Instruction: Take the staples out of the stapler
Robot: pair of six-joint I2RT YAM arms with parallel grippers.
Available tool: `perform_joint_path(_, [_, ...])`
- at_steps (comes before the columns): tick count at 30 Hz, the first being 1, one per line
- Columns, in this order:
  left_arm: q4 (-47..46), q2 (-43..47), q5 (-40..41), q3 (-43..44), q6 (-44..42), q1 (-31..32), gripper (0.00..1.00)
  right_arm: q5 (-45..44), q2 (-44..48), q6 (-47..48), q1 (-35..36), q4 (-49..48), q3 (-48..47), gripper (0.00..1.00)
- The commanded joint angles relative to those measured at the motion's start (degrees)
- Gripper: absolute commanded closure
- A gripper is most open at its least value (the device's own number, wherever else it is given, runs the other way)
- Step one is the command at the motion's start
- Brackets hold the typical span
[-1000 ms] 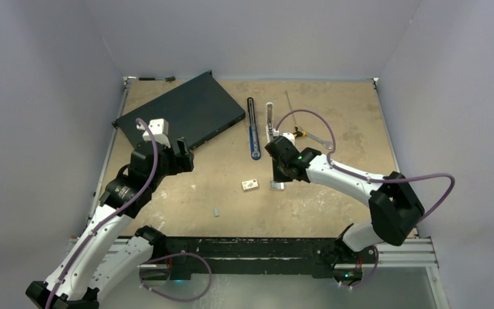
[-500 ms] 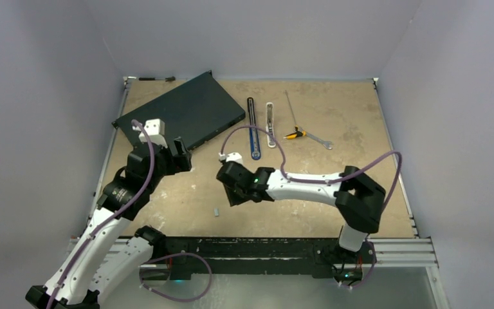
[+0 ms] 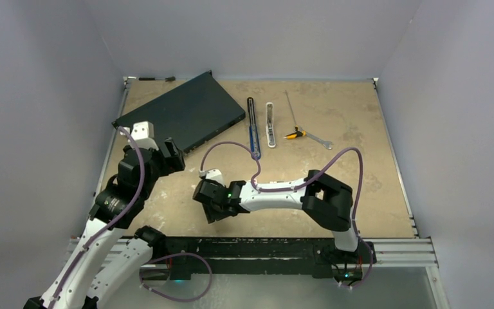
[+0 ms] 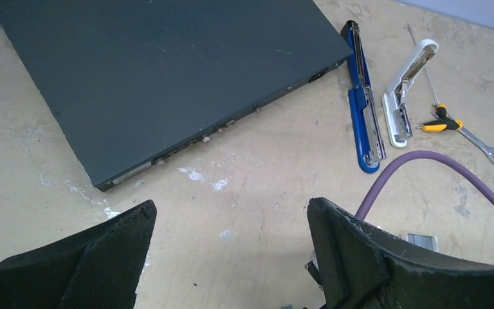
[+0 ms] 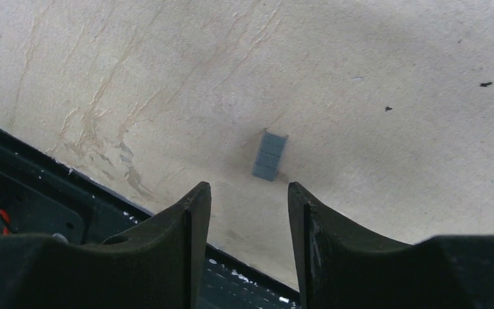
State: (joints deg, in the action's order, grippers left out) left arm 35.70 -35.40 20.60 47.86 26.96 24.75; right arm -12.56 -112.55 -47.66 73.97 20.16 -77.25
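Right wrist view: the staples [image 5: 270, 156], one short grey strip, lie flat on the bare surface [image 5: 392, 77]. They sit just past the tips of the right jaws, in line with the gap between them. The right jaws are parted with nothing between them and do not touch the strip. The black rail [image 5: 32, 212] at the near edge is close by.

Top view: the right arm [image 3: 276, 193] stretches left across the near part of the surface, with its wrist low, left of centre. The strip is hidden under it in this view. The left jaws are spread wide and empty, above the surface at near left, by the near corner of a flat black box [image 3: 180, 116].

At far centre a blue stapler [image 4: 363, 109] lies swung fully open. A white stapler [image 4: 404, 96], also open, lies just right of it, apart from it. Further right are a yellow-handled tool [image 4: 442, 122] and a wrench [image 4: 482, 145], close together; whether they touch is unclear. A purple cable [image 4: 411, 164] arcs in front. A small white box [image 4: 422, 241] is partly visible.
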Motion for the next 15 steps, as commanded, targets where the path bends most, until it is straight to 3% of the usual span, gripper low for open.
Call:
perform_joint_path(1, [-0.3,-1.1,0.6,0.1,0.5,-0.5,0.14,-3.5,-0.5,-3.2,-0.1,4.1,-3.2,0.50])
perform_joint_path(15, [-0.4,-0.7,0.4,0.0,0.4,-0.7,0.14,-4.9,-4.9,-3.0,-0.2,6.0,-5.7,0.69])
